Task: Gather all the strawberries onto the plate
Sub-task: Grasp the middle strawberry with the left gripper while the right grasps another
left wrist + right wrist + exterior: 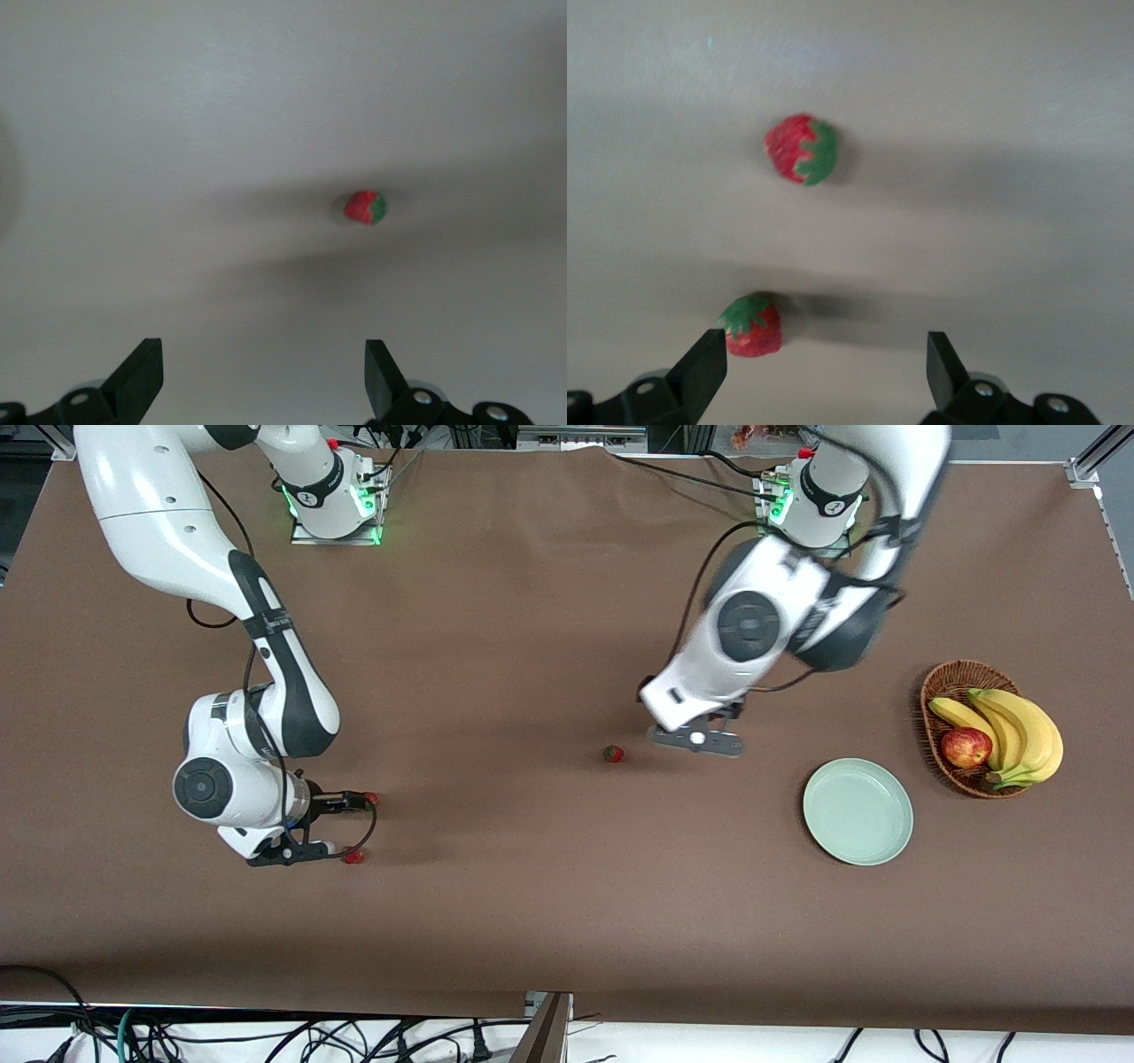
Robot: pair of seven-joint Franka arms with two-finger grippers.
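Two strawberries lie toward the right arm's end of the table, one [372, 798] farther from the front camera than the other [354, 856]. My right gripper [347, 827] hangs low over the cloth between them, open and holding nothing. In the right wrist view one berry [751, 325] sits just off a fingertip [702, 370] and the other [802, 149] lies farther ahead. A third strawberry [613, 754] rests mid-table. My left gripper [695, 741] hovers beside it, open and holding nothing [263, 376], with that berry [366, 207] ahead of its fingers. The pale green plate [858, 811] holds nothing.
A brown wicker basket [941, 682] with bananas [1019, 731] and a red apple [966, 747] stands beside the plate, at the left arm's end of the table. Brown cloth covers the tabletop. Cables hang below the table edge nearest the front camera.
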